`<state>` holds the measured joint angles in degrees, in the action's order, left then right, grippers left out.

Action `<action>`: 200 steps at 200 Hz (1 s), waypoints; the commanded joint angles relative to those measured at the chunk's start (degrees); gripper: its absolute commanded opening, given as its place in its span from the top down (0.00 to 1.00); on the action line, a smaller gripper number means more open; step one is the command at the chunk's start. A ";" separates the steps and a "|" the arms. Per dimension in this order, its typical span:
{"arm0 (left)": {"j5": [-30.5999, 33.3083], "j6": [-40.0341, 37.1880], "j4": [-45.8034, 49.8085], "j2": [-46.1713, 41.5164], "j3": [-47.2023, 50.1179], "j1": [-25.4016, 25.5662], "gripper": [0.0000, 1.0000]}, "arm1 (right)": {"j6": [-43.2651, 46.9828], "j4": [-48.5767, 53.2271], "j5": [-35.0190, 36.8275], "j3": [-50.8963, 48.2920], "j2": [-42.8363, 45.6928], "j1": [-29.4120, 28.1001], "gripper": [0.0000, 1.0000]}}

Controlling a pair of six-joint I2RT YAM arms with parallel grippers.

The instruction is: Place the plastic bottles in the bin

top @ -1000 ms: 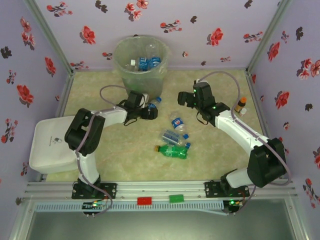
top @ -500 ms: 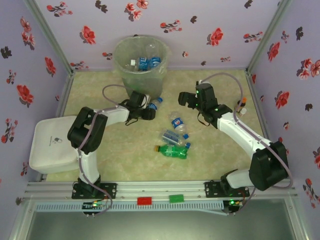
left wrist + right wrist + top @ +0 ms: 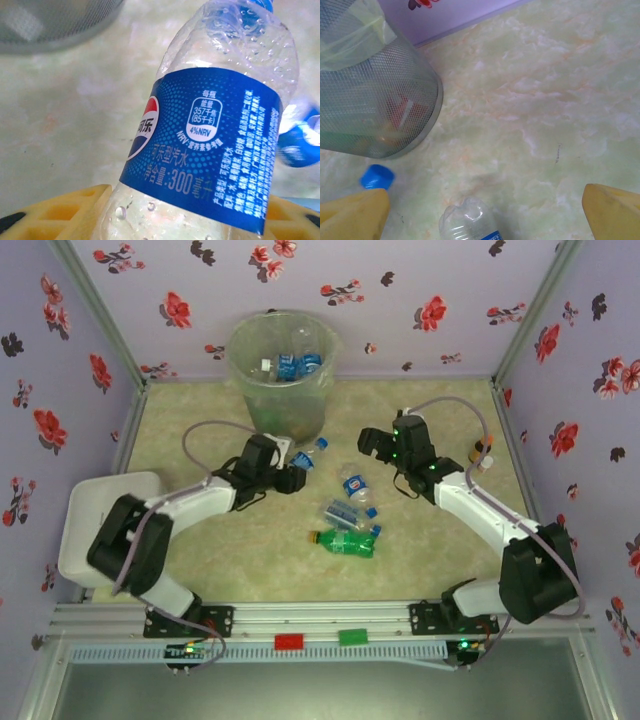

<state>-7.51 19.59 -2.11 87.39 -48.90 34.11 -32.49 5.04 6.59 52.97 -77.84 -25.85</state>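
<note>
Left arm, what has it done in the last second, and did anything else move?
The left gripper closed around the blue-label bottle beside the bin, and its elbow swung leftward. The right gripper stayed open; the loose bottles and bin haven't moved.

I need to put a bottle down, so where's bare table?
Free: between the bin and the right gripper; the near strip between the green bottle and the rail. Crowded: the middle, around the left gripper and its Pepsi bottle.

left arm: stretched low, forward and rightward | left gripper (image 3: 295, 472): yellow fingers (image 3: 55, 212) closed on blue-labelled bottle (image 3: 210, 135) | right arm: elbow bent, forearm reaching forward-left | right gripper (image 3: 371, 440): jaws spread wide, empty
</note>
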 commanded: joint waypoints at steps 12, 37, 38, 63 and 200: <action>0.01 3.05 -5.95 -11.07 5.18 0.70 0.51 | -4.73 -5.47 -2.29 -2.72 -1.86 0.21 0.00; 3.18 2.55 -7.20 -18.19 6.09 0.70 0.51 | -6.94 -9.12 -5.19 -4.51 -4.29 0.01 0.00; 3.36 2.47 -7.21 -18.38 6.09 0.70 0.51 | -7.09 -9.19 -5.28 -4.57 -4.44 0.01 0.00; 8.51 -0.18 -5.82 -20.73 2.82 0.21 0.52 | -8.28 -11.35 -8.03 -4.60 -7.47 -0.21 0.00; 10.82 -10.05 16.29 4.01 -46.08 -15.55 0.51 | -5.53 -7.81 -11.56 -1.96 -12.72 -0.79 0.00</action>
<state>4.05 12.99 4.54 85.93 -86.24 21.54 -39.44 -4.60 -4.78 49.34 -92.20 -26.30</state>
